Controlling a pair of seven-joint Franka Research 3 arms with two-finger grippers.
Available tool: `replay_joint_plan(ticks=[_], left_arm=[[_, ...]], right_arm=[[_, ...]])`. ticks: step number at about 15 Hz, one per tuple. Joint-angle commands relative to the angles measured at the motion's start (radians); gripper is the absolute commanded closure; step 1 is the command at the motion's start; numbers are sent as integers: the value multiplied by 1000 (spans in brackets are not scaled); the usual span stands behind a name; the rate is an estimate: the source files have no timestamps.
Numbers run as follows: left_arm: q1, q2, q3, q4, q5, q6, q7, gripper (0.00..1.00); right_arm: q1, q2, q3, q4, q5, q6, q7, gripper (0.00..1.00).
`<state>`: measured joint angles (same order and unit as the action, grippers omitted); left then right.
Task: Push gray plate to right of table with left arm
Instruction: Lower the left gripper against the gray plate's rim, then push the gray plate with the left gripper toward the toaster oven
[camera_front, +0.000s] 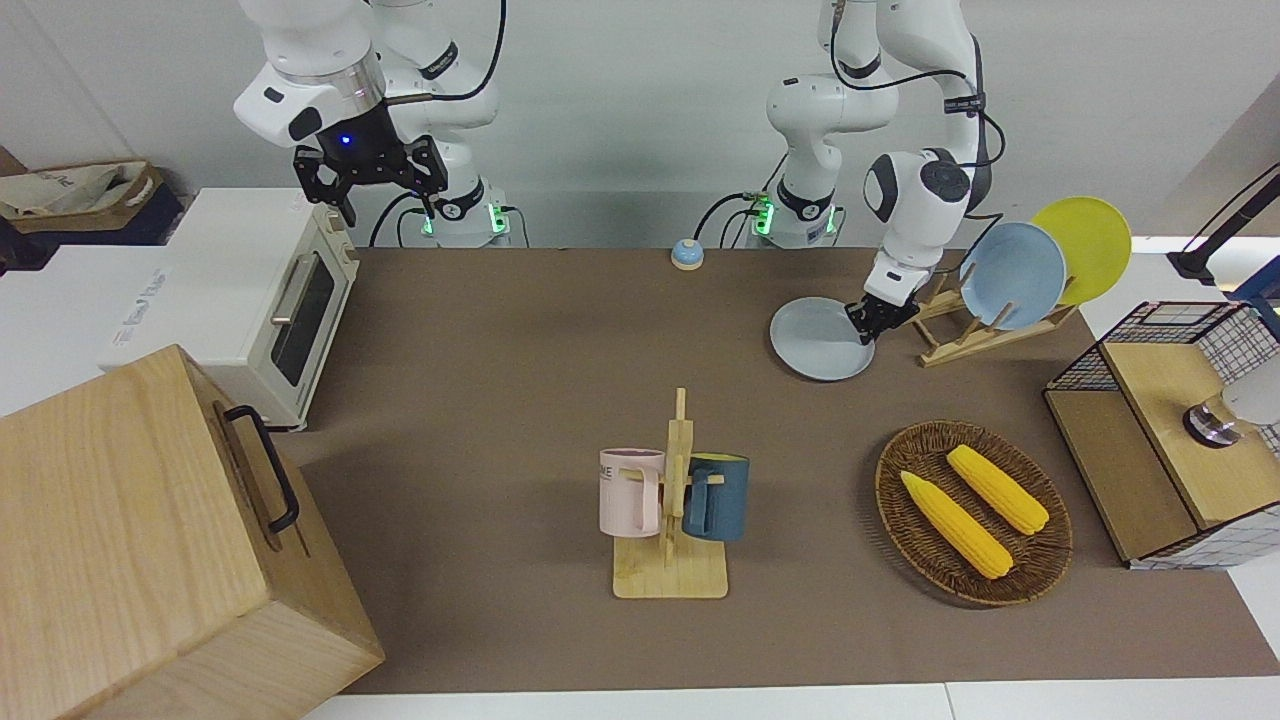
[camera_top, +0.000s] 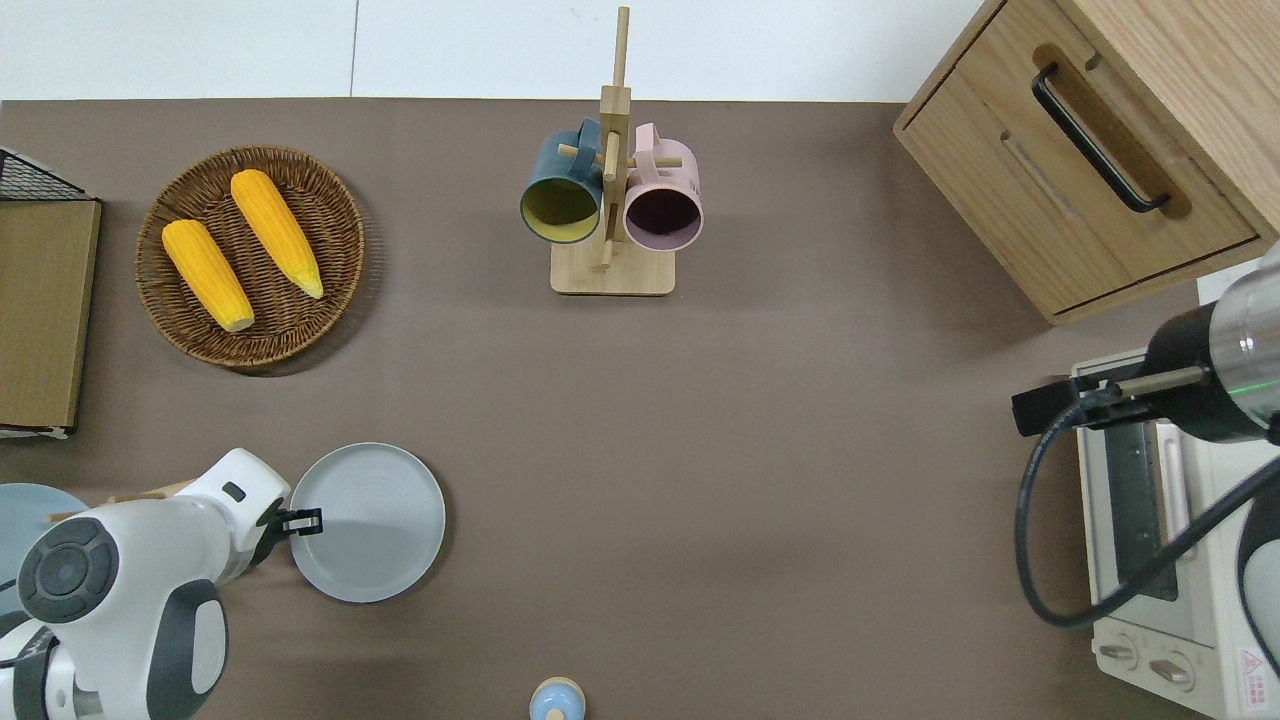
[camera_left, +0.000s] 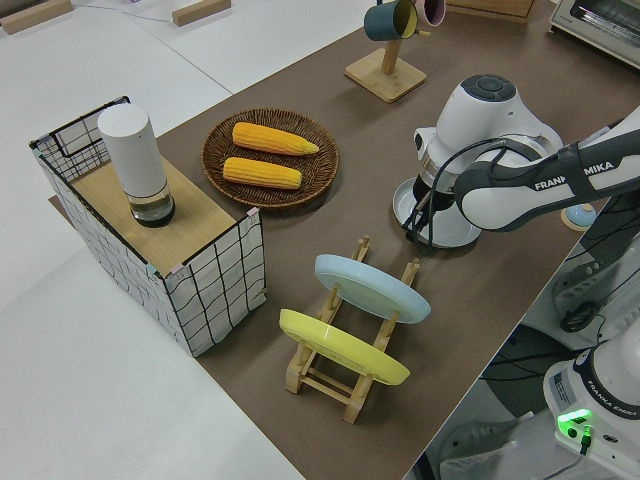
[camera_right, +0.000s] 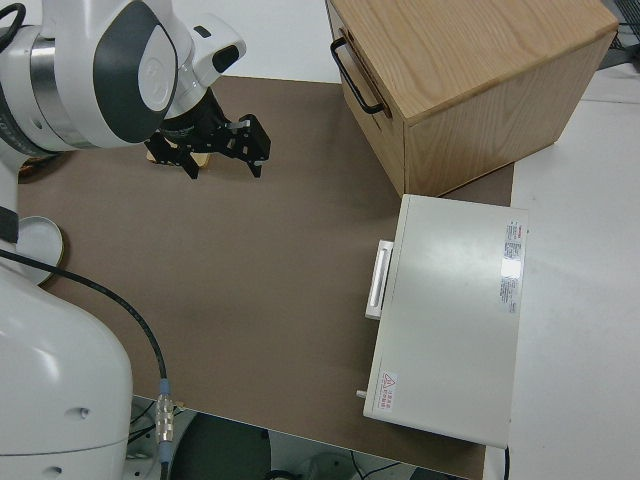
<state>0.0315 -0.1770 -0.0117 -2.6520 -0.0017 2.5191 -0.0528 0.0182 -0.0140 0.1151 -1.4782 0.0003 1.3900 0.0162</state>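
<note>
The gray plate (camera_front: 822, 338) lies flat on the brown table (camera_front: 520, 380), near the robots and toward the left arm's end; it also shows in the overhead view (camera_top: 367, 522). My left gripper (camera_front: 868, 325) is low at the plate's rim on the side toward the left arm's end, its tips on the rim (camera_top: 305, 521). Its fingers look shut and hold the plate's rim. My right gripper (camera_front: 370, 195) is open and empty, and that arm is parked.
A wooden rack with a sky-blue plate (camera_front: 1012, 275) and a yellow plate (camera_front: 1085, 245) stands right beside the left gripper. A corn basket (camera_front: 972, 512), a mug rack (camera_front: 672, 505), a small blue bell (camera_front: 686, 254), a toaster oven (camera_front: 270, 300) and a wooden cabinet (camera_front: 150, 540) are on the table.
</note>
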Motion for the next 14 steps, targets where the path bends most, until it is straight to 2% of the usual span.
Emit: replay_joint_plan(ticks=[1,6,9,14], left_arm=[[-1,31,4,-13,-3,37,-18,1000],[-2,33,4,-13,-3,37,-19,1000],[-21,39,-2,-6,-1,37,-83,1000],[-197,77,-5,10,0,37,-353,1000]], right_arm=[[-20,-3,17,9,6,-16,13,17],[-20,-3,17,9,6,-16,13,17],[-20,-3,15,9,6,-16,13,17],[-20,-3,15,9,6,-16,13,17]])
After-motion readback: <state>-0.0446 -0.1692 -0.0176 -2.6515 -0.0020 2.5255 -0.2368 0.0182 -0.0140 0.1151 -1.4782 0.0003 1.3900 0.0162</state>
